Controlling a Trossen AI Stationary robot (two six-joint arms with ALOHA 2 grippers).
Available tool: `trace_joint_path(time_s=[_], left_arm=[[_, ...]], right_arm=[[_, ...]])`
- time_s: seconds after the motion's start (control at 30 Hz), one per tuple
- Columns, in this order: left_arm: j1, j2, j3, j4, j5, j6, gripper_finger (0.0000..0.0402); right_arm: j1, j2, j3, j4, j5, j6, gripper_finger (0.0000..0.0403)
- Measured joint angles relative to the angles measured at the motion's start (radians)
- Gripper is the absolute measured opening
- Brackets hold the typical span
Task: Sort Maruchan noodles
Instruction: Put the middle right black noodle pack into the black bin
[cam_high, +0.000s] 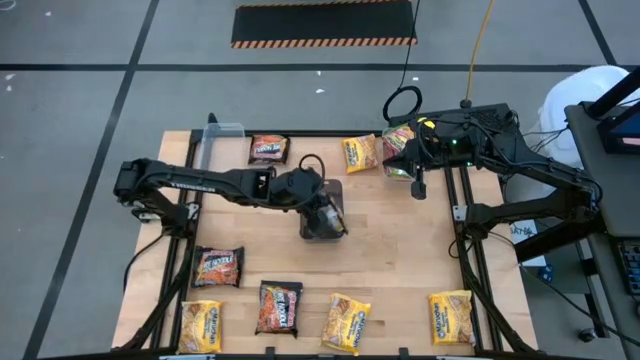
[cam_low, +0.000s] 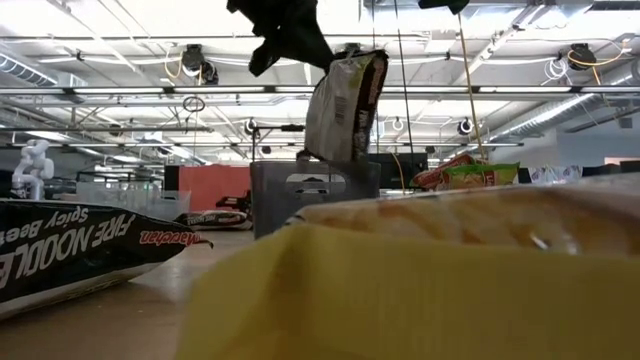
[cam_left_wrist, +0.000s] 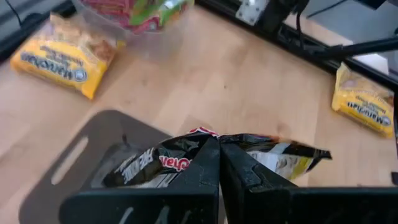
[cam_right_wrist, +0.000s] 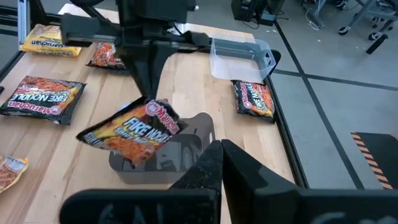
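Left gripper (cam_right_wrist: 149, 93) is pinched on a dark packet (cam_right_wrist: 132, 132) hanging right over the grey tray (cam_right_wrist: 186, 163) mid-table. Probably just needs lowering and letting go. Right gripper (cam_high: 417, 186) waits closed, empty, near the far right edge.

- Held from above by the left pincer (cam_low: 300, 45): one noodle packet (cam_low: 345, 105), hanging over a dark grey tray (cam_low: 315, 195).
- Close up on the bench (cam_low: 130, 320): a yellow packet (cam_low: 420, 280) and a dark Fire Noodle packet (cam_low: 70, 250).

My left gripper (cam_high: 322, 215) holds one noodle packet (cam_right_wrist: 134, 132) above the tray (cam_high: 335, 190) at table centre, remaining packets (cam_high: 218, 266) lying from five to eight o'clock and on the far side, my right gripper (cam_high: 418, 188) at two o'clock.
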Motion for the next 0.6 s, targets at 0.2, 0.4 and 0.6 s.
trace_joint_path(time_s=[0.2,0.4,0.6], left_arm=[[-0.018,0.015,-0.002,-0.012,0.001,-0.079,0.0000],[-0.043,0.027,-0.002,-0.010,-0.009,-0.158,0.0000],[-0.072,0.044,-0.002,-0.009,-0.010,-0.258,0.0000]], right_arm=[[0.000,0.000,0.000,0.000,0.000,-0.003,0.0000],[0.000,0.000,0.000,0.000,0.000,-0.003,0.0000],[0.000,0.000,0.000,0.000,0.000,-0.019,0.0000]])
